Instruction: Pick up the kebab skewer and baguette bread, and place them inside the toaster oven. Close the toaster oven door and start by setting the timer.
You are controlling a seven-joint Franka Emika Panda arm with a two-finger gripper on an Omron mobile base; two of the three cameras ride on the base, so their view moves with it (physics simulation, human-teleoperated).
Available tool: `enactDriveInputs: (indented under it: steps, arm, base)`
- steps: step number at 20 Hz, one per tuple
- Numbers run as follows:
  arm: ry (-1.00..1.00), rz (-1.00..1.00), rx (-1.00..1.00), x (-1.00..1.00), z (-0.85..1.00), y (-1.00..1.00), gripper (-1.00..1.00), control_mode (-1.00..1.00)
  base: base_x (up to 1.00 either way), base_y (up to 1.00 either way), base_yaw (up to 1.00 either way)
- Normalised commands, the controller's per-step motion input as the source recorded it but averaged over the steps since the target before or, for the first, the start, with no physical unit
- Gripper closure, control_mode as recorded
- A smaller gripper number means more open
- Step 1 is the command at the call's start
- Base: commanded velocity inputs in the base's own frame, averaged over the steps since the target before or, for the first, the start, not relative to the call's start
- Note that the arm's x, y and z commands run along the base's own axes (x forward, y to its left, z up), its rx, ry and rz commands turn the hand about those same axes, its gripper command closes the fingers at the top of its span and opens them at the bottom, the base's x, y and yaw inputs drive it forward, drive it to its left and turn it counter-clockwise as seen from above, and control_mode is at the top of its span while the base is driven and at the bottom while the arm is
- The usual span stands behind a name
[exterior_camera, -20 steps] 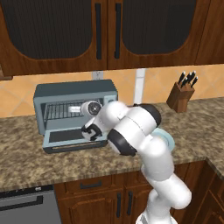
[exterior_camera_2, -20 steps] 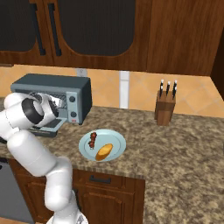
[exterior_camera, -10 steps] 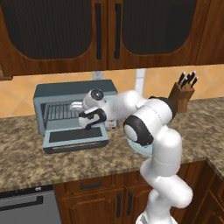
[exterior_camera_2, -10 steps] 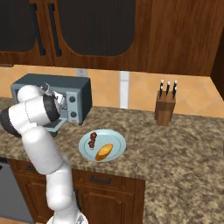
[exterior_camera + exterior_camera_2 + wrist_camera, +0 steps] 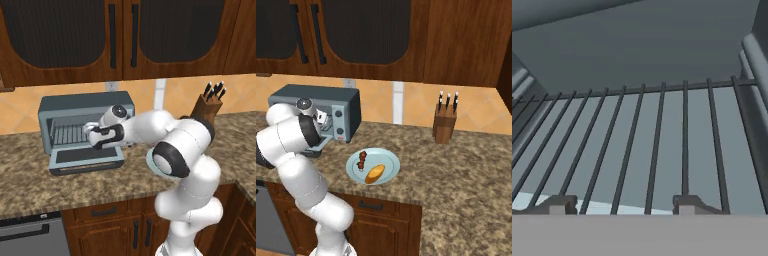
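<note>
The grey-blue toaster oven (image 5: pixel 80 103) (image 5: pixel 316 96) stands at the back left of the counter. Its toaster oven door (image 5: pixel 87 156) lies folded down flat. My gripper (image 5: pixel 90 131) (image 5: pixel 622 206) is at the oven's mouth, just above the wire rack (image 5: pixel 657 130). It is open, with nothing between the fingertips (image 5: pixel 687 203). The kebab skewer (image 5: pixel 362 161) and the baguette bread (image 5: pixel 376 173) lie side by side on a pale blue plate (image 5: pixel 391 161), to the right of the oven and well apart from the gripper.
A wooden knife block (image 5: pixel 207 107) (image 5: pixel 445 125) stands at the back right of the speckled counter (image 5: pixel 466 165). Dark wall cabinets (image 5: pixel 120 35) hang above the oven. My elbow covers most of the plate (image 5: pixel 149 163) in the left base view.
The hand has stayed at about rack level at the oven's mouth while the wrist tilted. The elbow has swung right. The fingers have come closer together.
</note>
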Motion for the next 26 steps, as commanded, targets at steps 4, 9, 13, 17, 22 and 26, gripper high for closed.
enactDriveInputs:
  steps: [4, 9, 13, 17, 22, 26]
  arm:
    - [0.13, -0.07, -0.11, -0.98, -1.0, 0.46, -1.0, -1.0]
    - [0.1, -0.07, -0.17, -0.76, -1.0, 0.55, -1.0, -1.0]
    - [0.29, -0.13, -0.07, -0.65, -0.89, 0.23, -1.0, -1.0]
    - [0.42, -0.21, -0.04, -0.66, -0.64, 0.16, -1.0, -1.0]
    - [0.59, -0.25, -0.02, -0.74, -0.33, 0.08, -1.0, -1.0]
    - [0.73, -0.26, -0.06, -0.77, -0.49, 0.07, -1.0, -1.0]
  base:
    - [0.0, 0.0, 0.0]
    - [0.0, 0.0, 0.0]
    - [0.0, 0.0, 0.0]
    - [0.0, 0.0, 0.0]
    - [0.0, 0.0, 0.0]
    - [0.0, 0.0, 0.0]
